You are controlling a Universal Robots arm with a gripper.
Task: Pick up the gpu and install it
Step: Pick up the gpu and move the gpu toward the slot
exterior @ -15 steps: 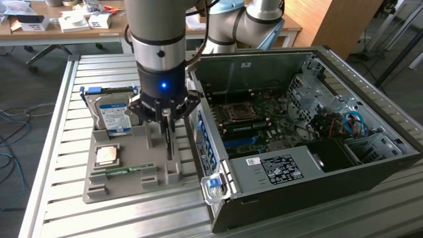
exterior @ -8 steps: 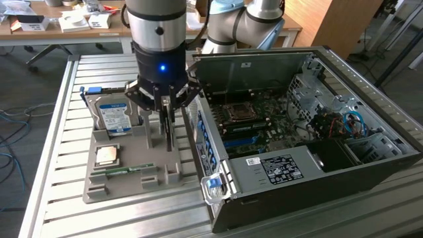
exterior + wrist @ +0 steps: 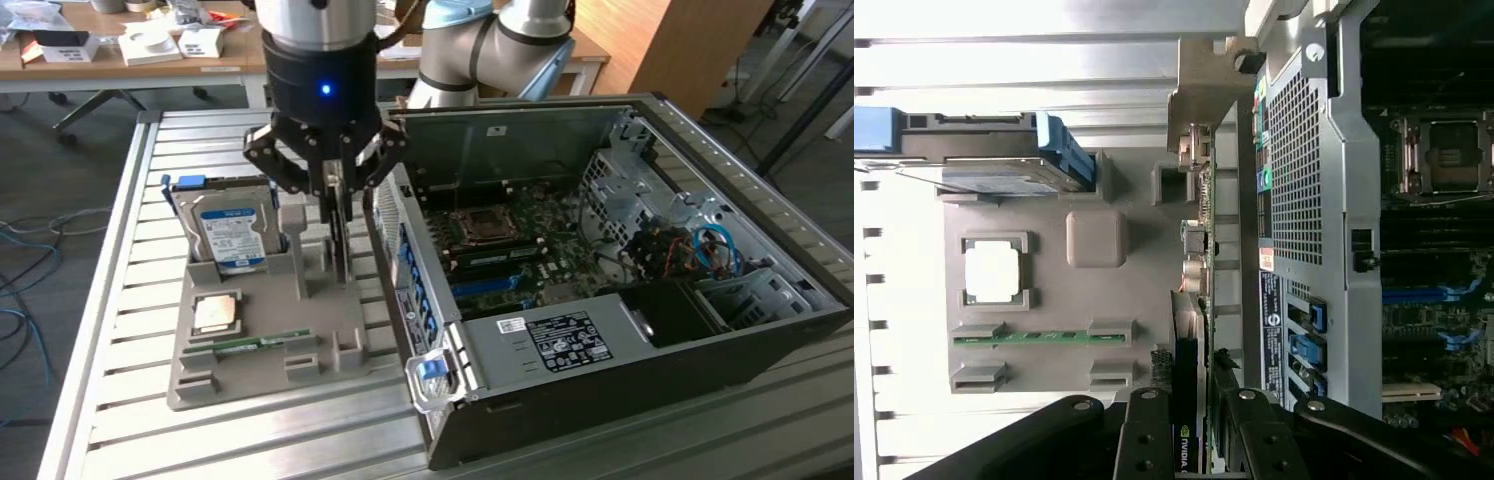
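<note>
At the near edge of the grey moulded parts holder (image 3: 200, 385), a narrow green memory stick (image 3: 254, 345) lay in its slot, with a square silver processor (image 3: 216, 313) just behind it. At the holder's right edge, the black gripper (image 3: 336, 200) was clamped on the thin black gpu card (image 3: 343, 250), which stood upright on edge. A blue-labelled silver hard drive (image 3: 234, 232) stood at the holder's far corner. An open black computer case (image 3: 534, 410) lay beside the holder.

This looks like a robot lab. An open computer case (image 3: 627, 270) sits on a metal table (image 3: 120, 250), a robot arm (image 3: 467, 50) just behind it. Farther behind the case are desks (image 3: 234, 62) with boxes (image 3: 150, 45).
</note>
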